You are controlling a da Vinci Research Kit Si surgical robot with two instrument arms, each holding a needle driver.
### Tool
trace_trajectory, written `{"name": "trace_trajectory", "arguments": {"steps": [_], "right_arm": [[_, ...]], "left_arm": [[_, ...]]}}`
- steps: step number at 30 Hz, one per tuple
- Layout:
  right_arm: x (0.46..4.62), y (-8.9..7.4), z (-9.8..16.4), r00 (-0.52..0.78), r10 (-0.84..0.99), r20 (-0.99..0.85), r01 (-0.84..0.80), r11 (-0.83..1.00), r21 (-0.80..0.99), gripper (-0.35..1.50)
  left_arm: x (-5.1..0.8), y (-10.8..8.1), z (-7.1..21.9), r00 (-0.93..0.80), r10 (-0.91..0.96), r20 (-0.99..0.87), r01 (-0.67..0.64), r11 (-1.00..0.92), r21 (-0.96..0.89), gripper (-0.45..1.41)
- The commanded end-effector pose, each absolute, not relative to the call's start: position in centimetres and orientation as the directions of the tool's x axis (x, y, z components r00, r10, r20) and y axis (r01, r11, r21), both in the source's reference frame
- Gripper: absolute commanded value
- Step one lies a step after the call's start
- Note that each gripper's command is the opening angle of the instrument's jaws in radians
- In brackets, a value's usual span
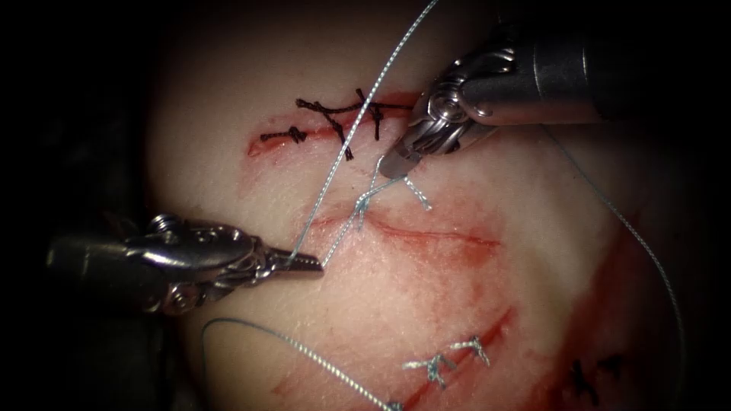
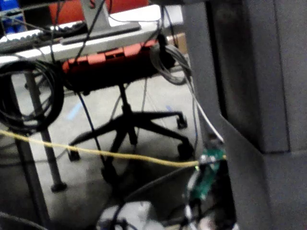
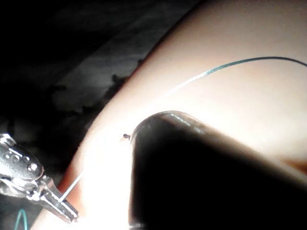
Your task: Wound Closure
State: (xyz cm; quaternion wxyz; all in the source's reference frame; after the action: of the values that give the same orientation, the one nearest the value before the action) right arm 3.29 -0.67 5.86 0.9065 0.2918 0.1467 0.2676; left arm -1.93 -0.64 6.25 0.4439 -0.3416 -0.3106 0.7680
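The cut being worked [image 1: 426, 234] is seen as a thin red line running across the middle of the tissue [image 1: 533, 190]. At its left end a pale blue knot [image 1: 364, 204] sits on the wound, with a short cut-looking tail [image 1: 419, 194] lying just to its right. From the knot 1 strand of thread [image 1: 339, 242] is drawn down and left to the left tool [image 1: 308, 264], whose jaws are closed on it at their tips; this grip is also seen in the right wrist view [image 3: 64, 208]. A second strand [image 1: 378, 167] rises from the knot to the right tool [image 1: 397, 164], whose tip sits just above the knot; whether its jaws are parted or closed on that strand cannot be told. A long length of thread [image 1: 381, 80] runs from the left tool's jaws up across the dark-stitched cut and out at the top. No needle can be made out.

As a judgement, the job is partly done: the upper cut [image 1: 335, 122] is closed with dark stitches [image 1: 358, 114], and the lower cut [image 1: 457, 358] carries 3 pale blue stitches [image 1: 449, 361]. On the middle cut only 1 stitch is placed, at its left end, and the rest of that line to the right lies unstitched. Red fluid [image 1: 457, 289] is smeared on the tissue below it.
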Motion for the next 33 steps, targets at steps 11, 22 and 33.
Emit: {"name": "trace_trajectory", "arguments": {"steps": [11, 22, 33], "right_arm": [[3.46, -0.7, 6.0, 0.814, 0.570, -0.108, -0.400, 0.686, 0.607, -0.35], [3.45, -0.6, 6.0, 0.812, 0.574, -0.107, -0.405, 0.685, 0.606, -0.35], [3.33, -0.6, 6.0, 0.823, 0.559, -0.101, -0.423, 0.722, 0.548, -0.35]], "left_arm": [[-1.88, -1.1, 6.0, -0.447, 0.881, -0.156, -0.428, -0.364, -0.827, -0.45], [-1.89, -1.5, 5.9, -0.512, 0.858, 0.043, -0.429, -0.212, -0.878, -0.45], [-2.14, -2.0, 5.8, -0.592, 0.795, 0.129, -0.364, -0.121, -0.924, -0.45]]}}
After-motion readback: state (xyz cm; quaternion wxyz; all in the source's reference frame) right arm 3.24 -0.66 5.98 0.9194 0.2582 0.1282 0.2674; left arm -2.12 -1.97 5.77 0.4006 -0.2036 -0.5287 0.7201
